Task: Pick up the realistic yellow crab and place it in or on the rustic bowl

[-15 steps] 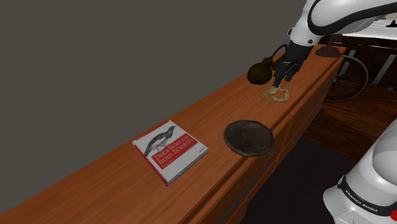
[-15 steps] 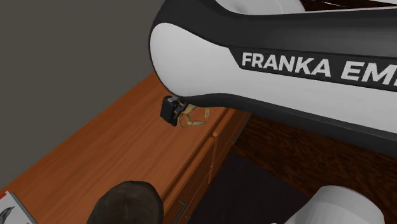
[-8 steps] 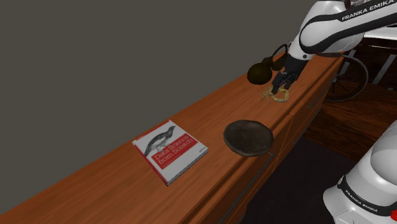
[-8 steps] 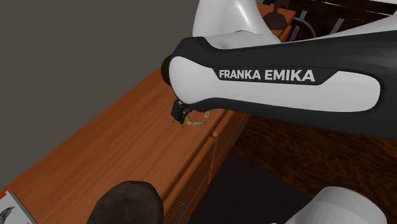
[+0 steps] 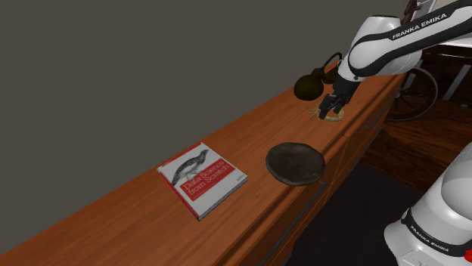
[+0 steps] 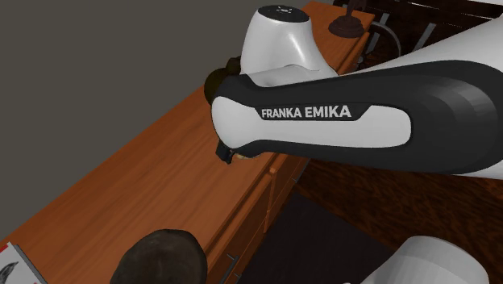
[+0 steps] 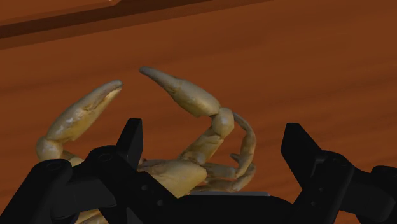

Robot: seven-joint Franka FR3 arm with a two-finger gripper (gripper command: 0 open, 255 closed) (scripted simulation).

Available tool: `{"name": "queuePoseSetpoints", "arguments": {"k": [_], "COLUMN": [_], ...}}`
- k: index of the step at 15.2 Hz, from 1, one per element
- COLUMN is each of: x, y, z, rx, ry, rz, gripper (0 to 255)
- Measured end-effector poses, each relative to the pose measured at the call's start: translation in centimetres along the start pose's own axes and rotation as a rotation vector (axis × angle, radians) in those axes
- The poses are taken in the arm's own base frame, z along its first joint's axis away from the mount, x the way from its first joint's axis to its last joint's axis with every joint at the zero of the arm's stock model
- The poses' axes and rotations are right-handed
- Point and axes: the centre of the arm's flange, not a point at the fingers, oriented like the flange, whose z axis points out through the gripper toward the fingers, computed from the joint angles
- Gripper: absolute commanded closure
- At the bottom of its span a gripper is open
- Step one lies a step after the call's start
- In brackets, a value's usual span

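— What is being given the most room here?

— The long wooden counter (image 5: 151,219), which is being shown running along a grey wall and slanting up towards the shoulder view's right. Next in size, the white arm (image 5: 386,49) is being bent down over the counter's far end, and much of the second exterior view is being covered by it.

— And what is being carried on the counter?

— A red and white book (image 5: 202,179) with a bird on its cover is being shown lying flat near the middle. Beside it, towards the arm, the dark bowl (image 5: 295,162) is being shown upright at the counter's front edge, with nothing seen inside it. Farther along, a round dark jug (image 5: 308,85) is being shown at the wall side.

— How is the hand being held?

— The gripper (image 5: 330,108) is being held low over the wood, just beside the jug and well apart from the bowl. Its black fingers (image 7: 130,137) are being kept spread. Nothing is being pinched between them.

— Where is the crab being seen?

— The tan-yellow crab (image 7: 175,175) is being shown lying on the counter, straddled by the spread fingers. Its two claws are being raised past the fingertips. A clear gap is being left between it and one finger. Contact with the other finger cannot be told, since part of the shell is being hidden there
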Motion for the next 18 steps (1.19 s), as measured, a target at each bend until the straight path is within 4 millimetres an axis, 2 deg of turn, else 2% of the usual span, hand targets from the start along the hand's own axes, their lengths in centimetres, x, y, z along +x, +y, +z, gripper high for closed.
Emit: {"name": "queuePoseSetpoints", "arguments": {"k": [4, 5, 15, 18], "x": [0.0, 0.0, 0.0, 0.2], "y": [0.0, 0.0, 0.0, -0.1], "z": [0.1, 0.1, 0.1, -1.1], "rx": [0.0, 0.0, 0.0, 0.0], "ry": [0.0, 0.0, 0.001, 0.0], "rz": [0.0, 0.0, 0.0, 0.0], "gripper": [0, 255, 255, 255]}}
